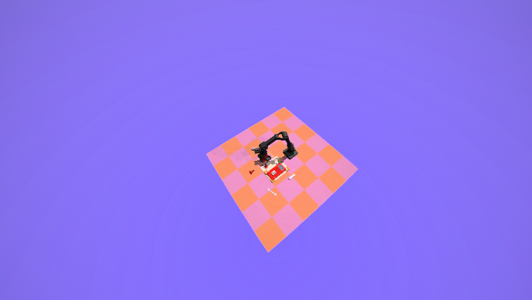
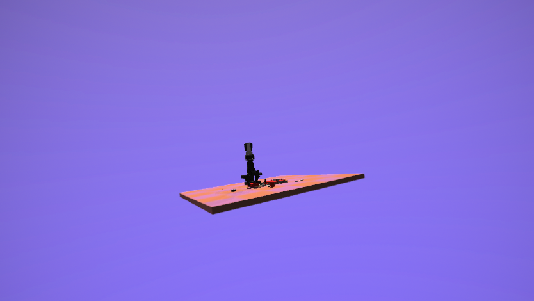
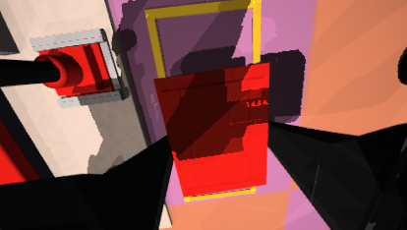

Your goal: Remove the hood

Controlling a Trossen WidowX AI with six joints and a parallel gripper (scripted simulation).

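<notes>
The hood, a flat red panel (image 3: 221,169) (image 2: 253,184), is between the two black fingers of my gripper (image 3: 216,133) (image 2: 251,182), which is shut on its sides. In the wrist view the hood hangs over the near part of the marked area, a yellow outline (image 3: 257,34). The outline's far end shows beyond the hood, and a strip of its near bar shows just past the hood's near edge. The hood's shadow falls beside it; the height left under it is hard to tell. The toy car (image 1: 277,172), with a cream base (image 3: 64,133), stands beside the outline, off the hood.
A red block with grey sides (image 3: 90,74) and a dark peg sits on the car's base. In the top view a small red part (image 1: 251,172), a white rod (image 1: 272,192) and a white cylinder (image 1: 291,176) lie around the car. A dark round thing (image 3: 403,66) is at the wrist view's right edge.
</notes>
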